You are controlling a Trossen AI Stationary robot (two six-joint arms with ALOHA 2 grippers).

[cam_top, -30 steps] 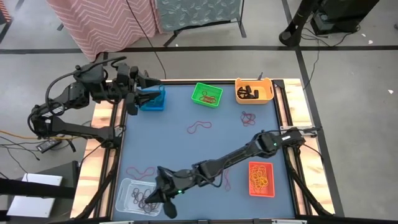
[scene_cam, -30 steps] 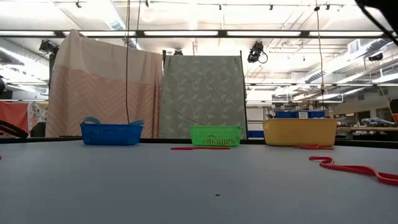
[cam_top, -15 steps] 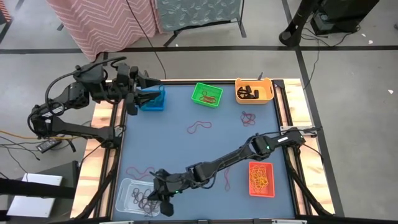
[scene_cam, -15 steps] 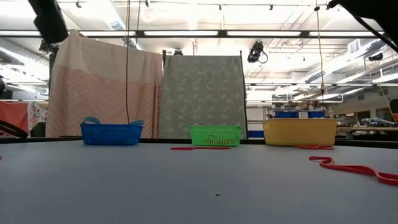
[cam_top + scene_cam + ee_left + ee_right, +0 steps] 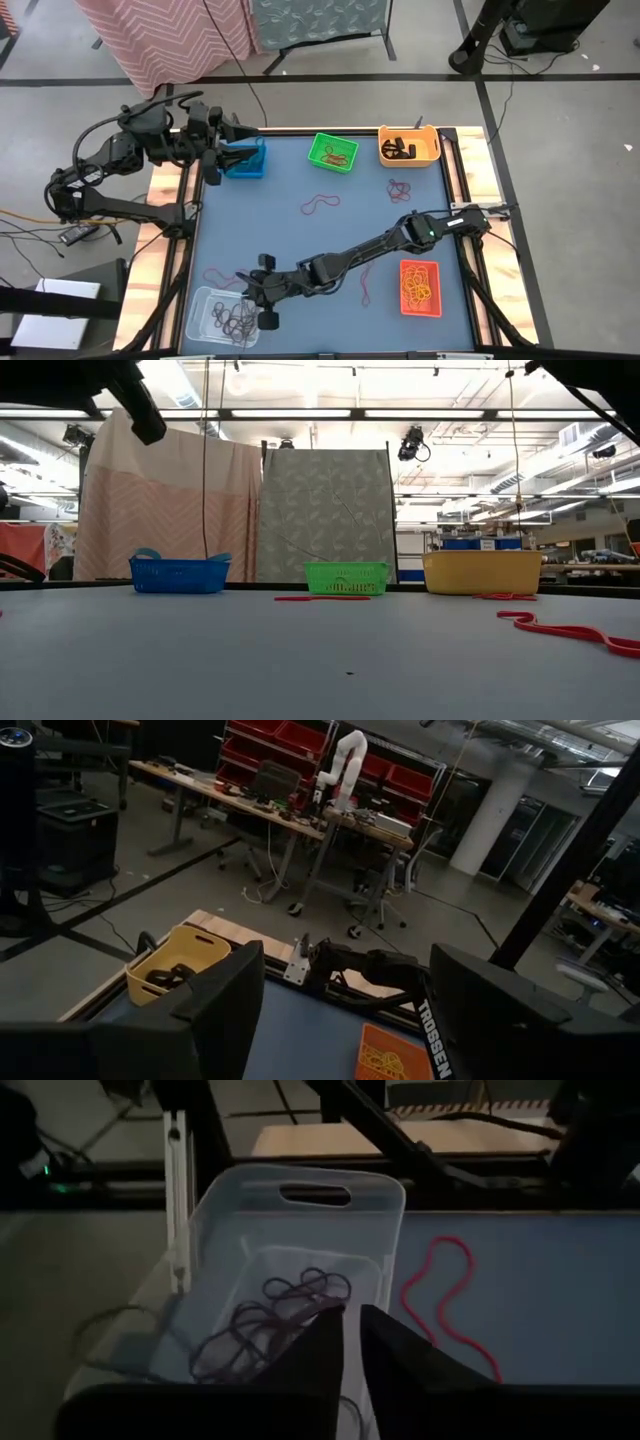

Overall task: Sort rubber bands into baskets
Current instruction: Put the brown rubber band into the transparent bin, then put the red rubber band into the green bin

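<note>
My right gripper (image 5: 352,1330) hangs over the right end of the clear white basket (image 5: 205,310) at the table's near left. Its fingers are open by a narrow gap with nothing between them. A tangle of dark rubber bands (image 5: 290,1315) lies on the basket's floor just beyond the fingertips. My left gripper (image 5: 248,145) waits open and level above the blue basket (image 5: 245,165) at the far left. A red rubber band (image 5: 445,1305) lies on the mat beside the clear basket.
The green basket (image 5: 332,152) and the yellow-orange basket (image 5: 410,147) stand along the far edge. The red-orange basket (image 5: 420,287) stands near right. Loose bands lie on the blue mat: all of them red.
My right gripper has sunk toward the clear basket, rolled about its own axis and tipped, and moved a little toward the basket's far side. The left arm has kept still.
</note>
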